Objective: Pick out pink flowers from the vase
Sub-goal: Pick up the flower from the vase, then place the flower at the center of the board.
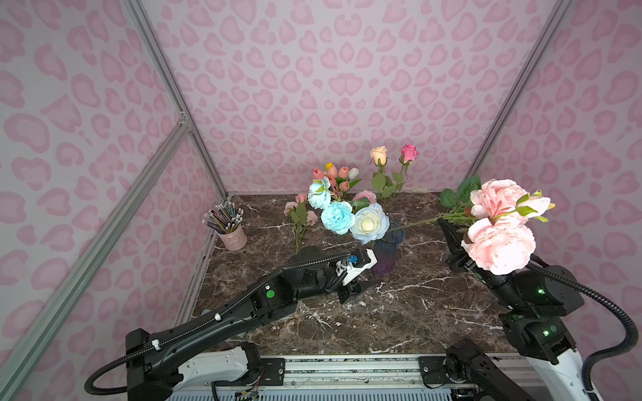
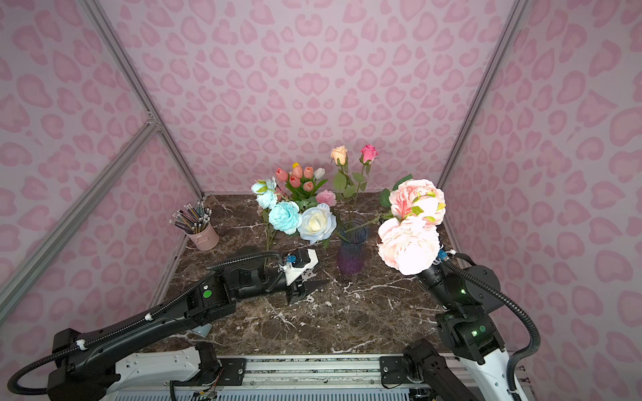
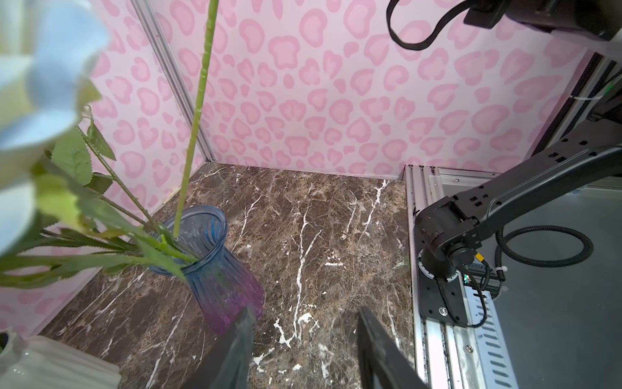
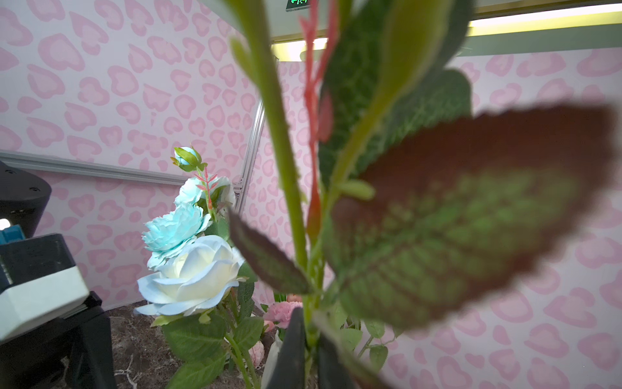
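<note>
A spray of two big pale pink flowers (image 1: 500,243) (image 2: 410,243) hangs over the table's right side. My right gripper (image 1: 448,231) (image 4: 309,331) is shut on its green stem (image 4: 286,168), and in a top view the blooms hide that gripper. The long stem (image 3: 197,111) still reaches into the blue-purple glass vase (image 1: 387,251) (image 2: 352,255) (image 3: 222,283). Light blue peonies (image 1: 336,217) and a white rose (image 1: 369,224) lean out of the vase to the left. My left gripper (image 1: 357,288) (image 2: 305,288) (image 3: 306,313) is open just in front of the vase, holding nothing.
Salmon tulips (image 1: 333,173), a peach rose (image 1: 378,155), a magenta rosebud (image 1: 409,152) and small pink rosebuds (image 1: 300,205) stand behind and left of the vase. A pink pencil cup (image 1: 232,236) sits at the back left. A white ribbed vase (image 3: 50,363) is near the left arm.
</note>
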Robot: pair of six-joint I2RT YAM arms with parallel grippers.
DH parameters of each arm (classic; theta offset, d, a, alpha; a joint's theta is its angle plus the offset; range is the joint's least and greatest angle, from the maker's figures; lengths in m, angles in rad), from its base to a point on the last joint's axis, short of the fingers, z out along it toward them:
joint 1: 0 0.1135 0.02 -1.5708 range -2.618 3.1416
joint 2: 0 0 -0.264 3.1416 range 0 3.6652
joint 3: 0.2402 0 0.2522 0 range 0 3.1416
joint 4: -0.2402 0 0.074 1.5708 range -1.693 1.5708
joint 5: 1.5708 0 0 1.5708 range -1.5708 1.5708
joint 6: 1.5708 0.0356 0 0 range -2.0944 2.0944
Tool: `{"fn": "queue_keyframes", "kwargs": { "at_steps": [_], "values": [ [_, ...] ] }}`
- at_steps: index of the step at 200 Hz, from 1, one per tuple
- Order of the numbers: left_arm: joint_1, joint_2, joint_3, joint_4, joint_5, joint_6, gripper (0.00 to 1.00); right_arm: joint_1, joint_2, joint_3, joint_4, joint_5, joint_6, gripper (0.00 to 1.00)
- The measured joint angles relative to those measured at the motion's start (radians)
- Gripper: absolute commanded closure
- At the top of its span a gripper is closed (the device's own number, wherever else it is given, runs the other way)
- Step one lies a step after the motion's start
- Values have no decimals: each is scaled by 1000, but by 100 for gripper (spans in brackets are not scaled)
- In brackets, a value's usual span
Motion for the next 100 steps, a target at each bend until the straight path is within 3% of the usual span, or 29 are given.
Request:
{"fn": "queue_keyframes", "kwargs": {
  "at_steps": [50,100],
  "values": [
    [0,8,2,3,19,14,48,0,6,66,-180,-24,-24,100],
    [0,51,64,18,46,17,46,0,-13,-34,-129,-236,99,100]
  ]
}}
